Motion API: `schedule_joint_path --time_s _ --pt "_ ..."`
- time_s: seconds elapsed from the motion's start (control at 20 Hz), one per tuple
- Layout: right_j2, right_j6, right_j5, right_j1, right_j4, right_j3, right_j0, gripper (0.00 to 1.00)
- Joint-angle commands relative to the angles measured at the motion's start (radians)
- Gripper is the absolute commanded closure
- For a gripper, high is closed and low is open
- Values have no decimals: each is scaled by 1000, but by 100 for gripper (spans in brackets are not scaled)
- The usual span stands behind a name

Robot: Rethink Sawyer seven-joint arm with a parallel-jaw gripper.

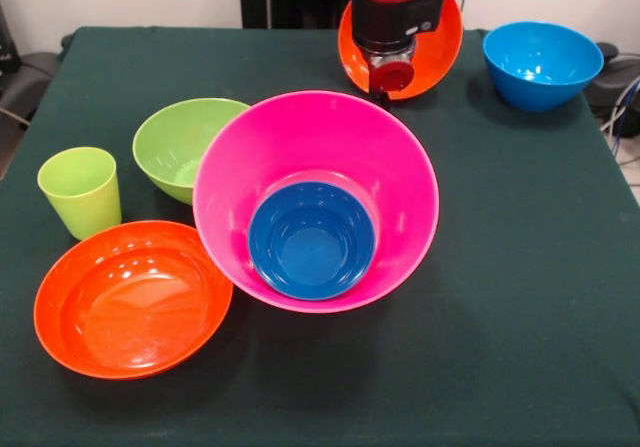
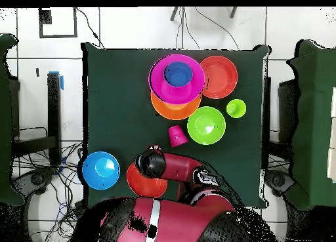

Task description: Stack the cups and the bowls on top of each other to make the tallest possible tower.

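Fingers cannot be told from either view; the gripper (image 1: 392, 75) is seen down at the rim of a shallow red-orange bowl (image 1: 445, 47) at the table's (image 2: 118, 101) robot side. A light blue bowl (image 1: 540, 62) sits just beside that, alone. The tower (image 2: 176, 85) is only begun: a small dark blue bowl (image 1: 312, 239) is nested in the big pink bowl (image 1: 400, 167), which appears to rest on the big orange bowl (image 2: 172, 111). Left unstacked are a green bowl (image 1: 175, 142), a second red-orange bowl (image 1: 130, 297), a lime green cup (image 1: 80, 192) and a red-pink cup (image 2: 177, 136) lying on its side. Most of the work is judged to remain.
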Motion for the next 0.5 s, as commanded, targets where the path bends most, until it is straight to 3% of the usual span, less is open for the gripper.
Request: schedule_joint_path --time_s 0.05,0.5 --pt "47 8 -11 60 3 -76 -14 0" --pt "58 -13 6 47 -11 -70 -46 0"
